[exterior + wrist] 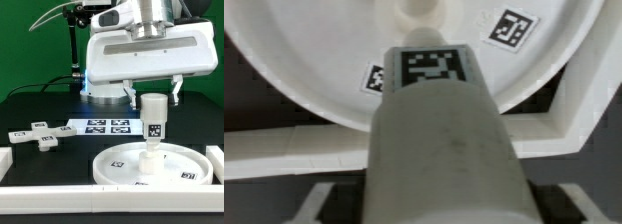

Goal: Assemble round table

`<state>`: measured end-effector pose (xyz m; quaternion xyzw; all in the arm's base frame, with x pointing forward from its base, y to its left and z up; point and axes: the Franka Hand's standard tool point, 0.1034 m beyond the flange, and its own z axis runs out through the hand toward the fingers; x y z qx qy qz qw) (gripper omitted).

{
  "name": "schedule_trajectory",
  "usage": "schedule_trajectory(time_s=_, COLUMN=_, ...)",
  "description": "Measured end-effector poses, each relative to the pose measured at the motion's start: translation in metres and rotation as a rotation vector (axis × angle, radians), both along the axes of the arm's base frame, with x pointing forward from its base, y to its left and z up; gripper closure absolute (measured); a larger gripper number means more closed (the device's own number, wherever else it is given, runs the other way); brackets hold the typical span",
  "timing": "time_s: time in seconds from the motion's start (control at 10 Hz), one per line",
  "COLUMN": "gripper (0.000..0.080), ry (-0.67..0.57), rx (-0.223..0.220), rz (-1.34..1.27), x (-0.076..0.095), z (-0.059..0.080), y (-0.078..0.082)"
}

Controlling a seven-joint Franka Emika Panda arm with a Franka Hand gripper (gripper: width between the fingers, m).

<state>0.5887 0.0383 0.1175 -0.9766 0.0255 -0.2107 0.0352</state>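
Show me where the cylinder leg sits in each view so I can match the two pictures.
Exterior view: the cylinder leg stands upright at the centre of the round disc, below the gripper.
Wrist view: the leg fills the middle of the picture, running from the camera toward the disc.
Shared landmark: the square tag on the leg.
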Motion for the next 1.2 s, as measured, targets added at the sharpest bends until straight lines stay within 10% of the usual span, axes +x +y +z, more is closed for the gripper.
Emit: schedule_trajectory(time_s=1.2, gripper=0.0387, ry=0.032, rx=-0.005, rz=0.017, x=-0.009, z=-0.020, y=0.005)
